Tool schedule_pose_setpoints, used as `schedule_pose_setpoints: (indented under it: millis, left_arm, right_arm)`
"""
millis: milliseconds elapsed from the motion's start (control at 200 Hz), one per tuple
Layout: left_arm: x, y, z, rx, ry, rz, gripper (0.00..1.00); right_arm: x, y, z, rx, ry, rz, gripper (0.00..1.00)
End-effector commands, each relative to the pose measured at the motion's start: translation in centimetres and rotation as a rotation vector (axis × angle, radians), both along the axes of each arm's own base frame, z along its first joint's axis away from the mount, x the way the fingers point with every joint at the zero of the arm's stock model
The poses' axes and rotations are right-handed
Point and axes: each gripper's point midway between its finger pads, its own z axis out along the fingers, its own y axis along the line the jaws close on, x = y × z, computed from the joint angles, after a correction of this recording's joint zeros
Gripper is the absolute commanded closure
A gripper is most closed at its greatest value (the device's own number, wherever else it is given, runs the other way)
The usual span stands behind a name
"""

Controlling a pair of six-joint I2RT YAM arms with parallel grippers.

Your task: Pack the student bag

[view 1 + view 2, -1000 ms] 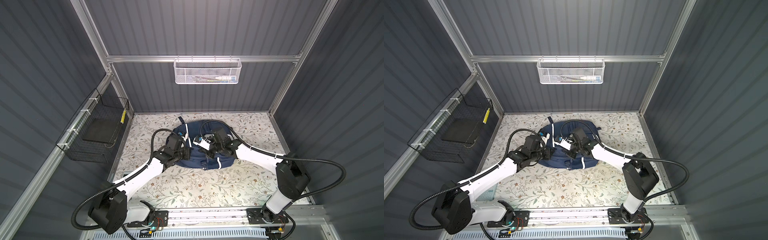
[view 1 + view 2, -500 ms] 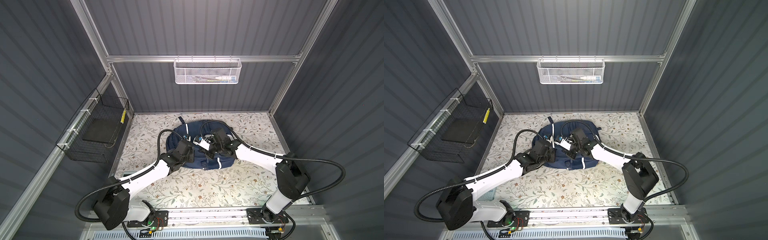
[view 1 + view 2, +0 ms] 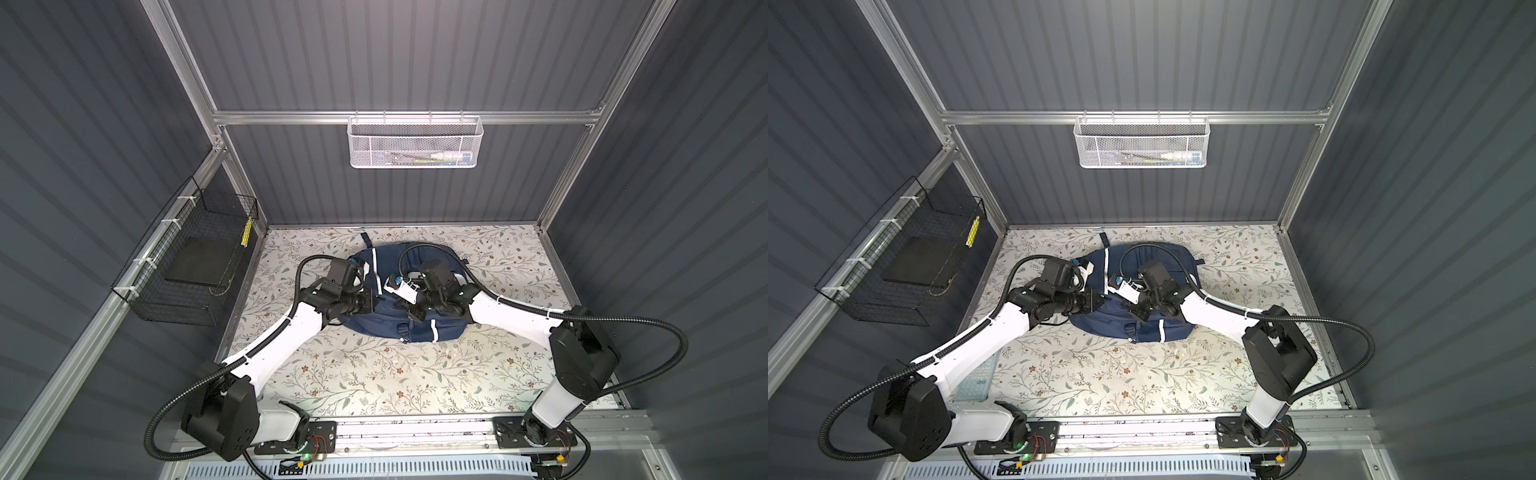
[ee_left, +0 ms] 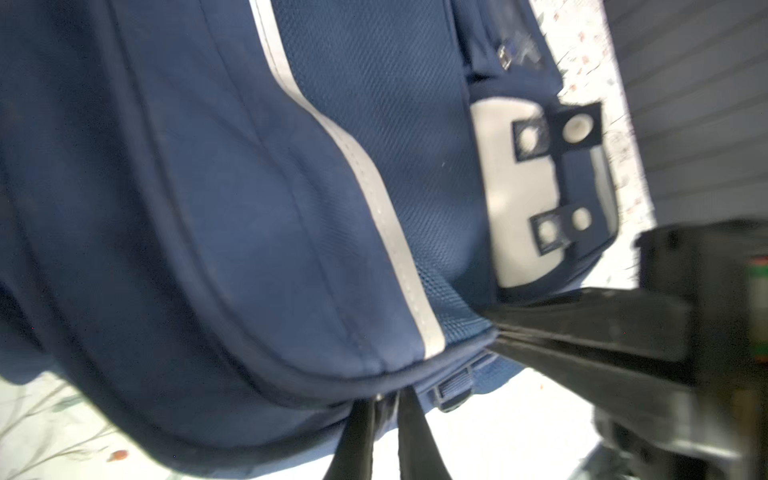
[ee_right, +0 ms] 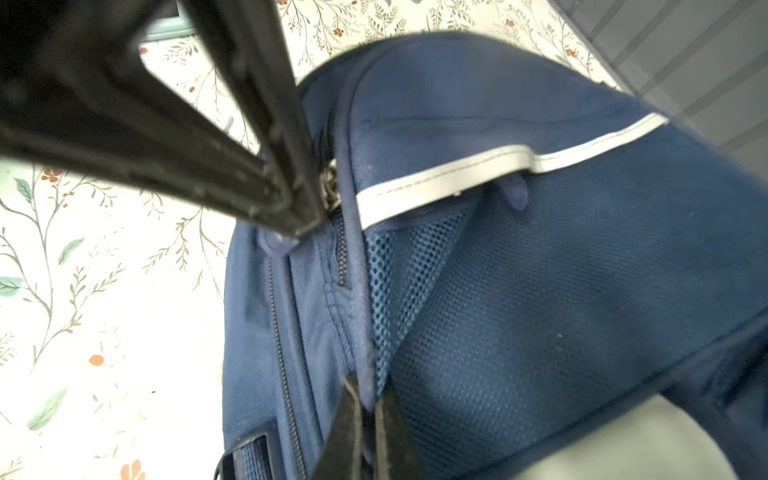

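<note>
The student bag (image 3: 386,322) (image 3: 1113,326) is a navy backpack with white stripes, lying flat at the back middle of the floral table. My left gripper (image 3: 377,300) (image 3: 1102,303) comes in from the left. Its jaws (image 4: 386,399) are slightly open at the bag's edge by a small blue zip pull (image 5: 276,242), beside the metal slider (image 5: 330,183). My right gripper (image 3: 411,314) (image 3: 1136,313) reaches from the right and is shut on a fabric seam (image 5: 368,392) next to the mesh panel. The two gripper tips are close together over the bag (image 4: 249,208).
A white mesh basket (image 3: 415,143) holding small items hangs on the back wall. A black wire basket (image 3: 195,266) with a dark slab hangs on the left wall. A pale teal flat thing (image 3: 976,380) lies under my left arm. The arms' rail (image 3: 415,430) runs along the front.
My left gripper has stayed near the same place at the bag, and its jaws have closed a little. The right arm has stayed still on the bag.
</note>
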Motion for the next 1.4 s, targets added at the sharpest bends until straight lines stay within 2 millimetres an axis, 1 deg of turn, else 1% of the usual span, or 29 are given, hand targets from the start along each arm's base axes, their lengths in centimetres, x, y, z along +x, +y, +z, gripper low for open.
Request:
schedule_pose_setpoints:
  millis: [0, 45, 95, 145, 190, 245, 280, 335, 365, 455, 525, 585, 635, 655, 700, 715, 770, 800, 846, 886, 931, 1006, 1131, 1186, 1261, 1281, 1396]
  left_arm:
    - [0.1, -2.9, 1.9, -0.214, 0.005, -0.066, 0.84]
    - [-0.1, -2.8, 1.1, -0.198, 0.013, -0.058, 0.78]
    - [-0.1, -2.3, 0.5, -0.177, 0.011, -0.040, 0.76]
    - [-0.1, -1.3, -0.1, -0.124, -0.002, -0.005, 0.71]
    - [0.1, -0.1, -0.5, -0.042, -0.033, 0.038, 0.63]
    - [0.0, 1.4, -0.6, 0.103, -0.085, 0.084, 0.51]
    - [-0.2, 1.6, -0.4, 0.155, -0.125, 0.090, 0.46]
    - [-0.5, 1.3, -0.4, 0.201, -0.167, 0.099, 0.45]
    - [-0.6, 1.0, -0.8, 0.217, -0.172, 0.093, 0.45]
    - [-0.8, 0.0, -1.7, 0.243, -0.190, 0.098, 0.50]
    - [-0.7, -0.4, -2.6, 0.222, -0.179, 0.114, 0.63]
    - [-0.5, -0.2, -3.1, 0.232, -0.176, 0.150, 0.68]
    - [-0.4, -0.1, -3.4, 0.259, -0.184, 0.173, 0.68]
    - [-0.4, -0.2, -3.5, 0.268, -0.188, 0.175, 0.67]
    - [-0.4, -0.2, -3.8, 0.294, -0.192, 0.181, 0.56]
    - [-0.4, -0.3, -3.8, 0.299, -0.195, 0.183, 0.54]
    - [-0.3, -0.3, -4.2, 0.311, -0.185, 0.184, 0.56]
    - [-0.3, -0.2, -4.3, 0.319, -0.180, 0.190, 0.60]
    - [-0.2, -0.1, -4.3, 0.330, -0.178, 0.194, 0.71]
    - [-0.3, 0.0, -4.0, 0.335, -0.177, 0.193, 0.77]
    - [-0.4, 0.2, -3.7, 0.339, -0.176, 0.195, 0.89]
    - [-0.6, 1.0, -3.1, 0.358, -0.170, 0.204, 1.00]
    - [-0.6, 2.7, -2.4, 0.343, -0.137, 0.217, 1.00]
    - [-0.3, 4.0, -2.0, 0.334, -0.115, 0.231, 1.00]
    - [0.4, 6.1, -1.6, 0.355, -0.116, 0.256, 1.00]
    - [0.7, 6.6, -1.6, 0.370, -0.118, 0.263, 1.00]
    - [2.5, 9.4, -1.1, 0.429, -0.137, 0.304, 1.00]
  right_arm:
    - [-3.4, -0.3, -2.6, -0.042, 0.143, 0.058, 1.00]
    - [-3.3, -0.1, -2.3, -0.032, 0.138, 0.058, 1.00]
    - [-3.3, 0.0, -2.1, -0.026, 0.133, 0.061, 1.00]
    - [-3.3, 0.0, -1.9, -0.020, 0.127, 0.061, 1.00]
    - [-3.3, 0.0, -1.9, -0.018, 0.125, 0.061, 1.00]
    - [-3.2, 0.1, -1.7, -0.017, 0.122, 0.060, 1.00]
    - [-3.2, 0.1, -1.7, -0.014, 0.123, 0.060, 1.00]
    - [-3.2, 0.2, -1.7, -0.007, 0.132, 0.059, 1.00]
    - [-3.3, 0.4, -1.6, -0.001, 0.135, 0.061, 1.00]
    - [-3.4, 0.7, -1.5, 0.011, 0.143, 0.063, 1.00]
    - [-3.6, 1.1, -1.3, 0.018, 0.142, 0.067, 1.00]
    - [-3.7, 1.3, -1.1, 0.028, 0.144, 0.070, 1.00]
    - [-3.8, 1.5, -1.0, 0.038, 0.147, 0.073, 1.00]
    - [-3.8, 1.6, -0.9, 0.042, 0.147, 0.073, 1.00]
    - [-3.8, 1.7, -0.6, 0.054, 0.147, 0.075, 1.00]
    - [-3.8, 1.8, -0.6, 0.058, 0.149, 0.074, 1.00]
    - [-3.9, 2.0, -0.3, 0.070, 0.149, 0.078, 1.00]
    - [-3.9, 2.0, -0.2, 0.073, 0.150, 0.080, 1.00]
    - [-4.0, 2.0, -0.3, 0.068, 0.148, 0.081, 1.00]
    - [-4.0, 1.8, -0.5, 0.059, 0.145, 0.078, 1.00]
    - [-3.8, 1.5, -1.0, 0.038, 0.139, 0.067, 1.00]
    - [-3.7, 0.7, -1.9, 0.003, 0.137, 0.046, 1.00]
    - [-3.6, -0.6, -3.4, -0.046, 0.140, 0.010, 1.00]
    - [-3.8, -0.9, -3.8, -0.056, 0.147, 0.007, 1.00]
    - [-4.1, -1.1, -4.0, -0.061, 0.150, 0.009, 1.00]
    - [-3.7, -1.5, -4.2, -0.080, 0.133, -0.016, 1.00]
    - [-3.5, -2.0, -4.2, -0.102, 0.104, -0.024, 1.00]
